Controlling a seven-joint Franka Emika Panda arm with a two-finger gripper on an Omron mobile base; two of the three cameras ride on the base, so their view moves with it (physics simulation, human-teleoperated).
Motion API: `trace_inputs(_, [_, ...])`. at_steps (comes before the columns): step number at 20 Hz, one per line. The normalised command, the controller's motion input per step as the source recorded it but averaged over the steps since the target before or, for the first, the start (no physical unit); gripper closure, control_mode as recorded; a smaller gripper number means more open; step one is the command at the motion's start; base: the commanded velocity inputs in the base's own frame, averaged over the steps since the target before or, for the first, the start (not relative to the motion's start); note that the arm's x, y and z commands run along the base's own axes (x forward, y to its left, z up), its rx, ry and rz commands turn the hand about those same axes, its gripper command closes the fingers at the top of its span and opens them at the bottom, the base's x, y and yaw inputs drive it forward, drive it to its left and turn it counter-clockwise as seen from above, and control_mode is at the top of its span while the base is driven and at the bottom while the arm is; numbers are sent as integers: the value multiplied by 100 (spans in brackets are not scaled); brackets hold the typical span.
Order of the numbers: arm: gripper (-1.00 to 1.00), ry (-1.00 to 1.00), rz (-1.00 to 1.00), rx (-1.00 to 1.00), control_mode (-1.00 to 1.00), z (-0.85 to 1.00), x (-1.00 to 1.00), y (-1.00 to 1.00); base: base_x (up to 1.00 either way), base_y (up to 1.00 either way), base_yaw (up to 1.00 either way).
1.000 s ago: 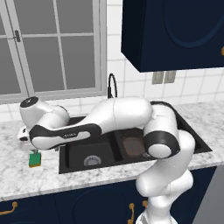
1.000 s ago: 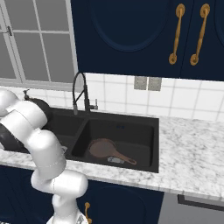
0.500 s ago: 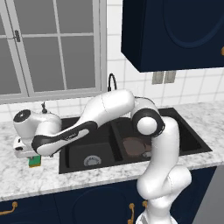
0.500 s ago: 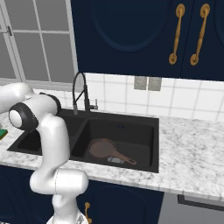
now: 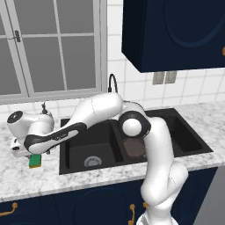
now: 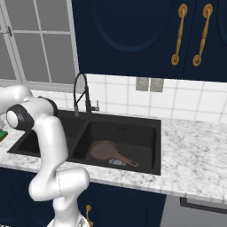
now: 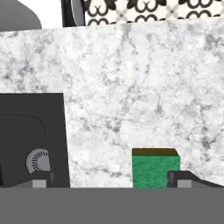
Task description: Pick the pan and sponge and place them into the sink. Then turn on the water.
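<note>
Green on top with a yellow-brown layer beneath, the sponge (image 7: 155, 171) lies flat on the marble tabletop (image 7: 131, 87), left of the sink (image 5: 88, 149) and near the tabletop's front edge. The end effector (image 7: 113, 180) hangs above it with its jaws spread wide and nothing between them; in the hand view one dark fingertip sits against the sponge's right edge while the other stands well off to the left, close to the sink's rim.

The pan (image 6: 105, 150) already rests on the floor of the right basin, handle pointing toward the near right. No stream shows under the faucet (image 6: 82, 95), so the water looks to be off.

As I judge it, the main risk is the offset: the sponge is not centred between the fingertips, so a straight descent could land one finger on top of it, or closing could shove it sideways rather than clamp it. Being soft and light, it may also squash and slip during the carry over the sink's edge.

No brand, label or readable writing is visible anywhere except a small brand mark on the arm's black band.
</note>
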Motion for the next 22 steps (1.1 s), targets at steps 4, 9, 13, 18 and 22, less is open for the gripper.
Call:
trace_inputs(4, [-100,-4,10,5,-100,-47,25,0,0,0,0])
trace_inputs(9, [-100,-2,9,7,-100,-31,29,0,0,0,0])
trace_inputs(13, [-100,0,6,7,-100,-13,24,8,0,0,0])
trace_inputs(18, [-100,0,4,5,-100,-13,12,11,0,0,0])
trace_inputs(22, [-100,0,1,3,-100,-14,1,14,0,0,0])
